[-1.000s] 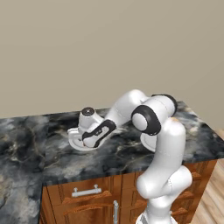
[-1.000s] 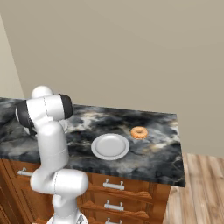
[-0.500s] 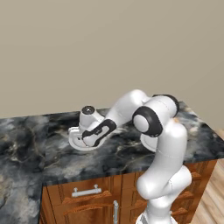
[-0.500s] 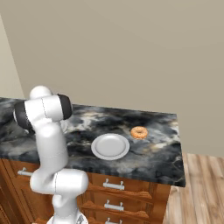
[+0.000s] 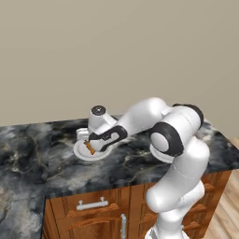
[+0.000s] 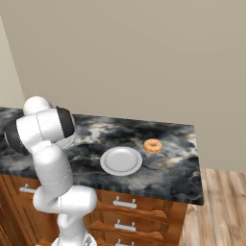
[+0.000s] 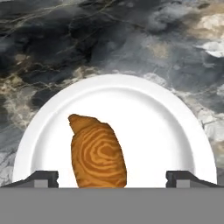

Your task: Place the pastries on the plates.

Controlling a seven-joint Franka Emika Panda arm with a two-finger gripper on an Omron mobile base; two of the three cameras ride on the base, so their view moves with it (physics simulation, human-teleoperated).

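Note:
An orange-brown croissant [image 7: 98, 153] lies on a round white plate [image 7: 166, 118] on the dark marble counter. My gripper [image 7: 112, 178] hovers just above it, open. Its fingertips [image 7: 41, 177] stand wide apart, clear of the pastry on both sides. From the left base view the same plate [image 5: 80, 153] sits under the hand, with the croissant [image 5: 89, 149] beneath the gripper [image 5: 92, 145]. A second white plate [image 6: 121, 160] rests bare near the middle of the counter. The golden ring doughnut [image 6: 153, 145] lies on the marble just behind and to the right of it.
The marble counter [image 6: 168, 173] tops wooden drawers with metal handles [image 6: 125, 204]. It ends at the right, past the doughnut, above a wooden floor. A plain beige wall runs behind it. My own arm [image 6: 45, 139] stands at the counter's left in the right base view.
The hand has shifted only slightly above the left plate. The doughnut and the second plate have not moved.

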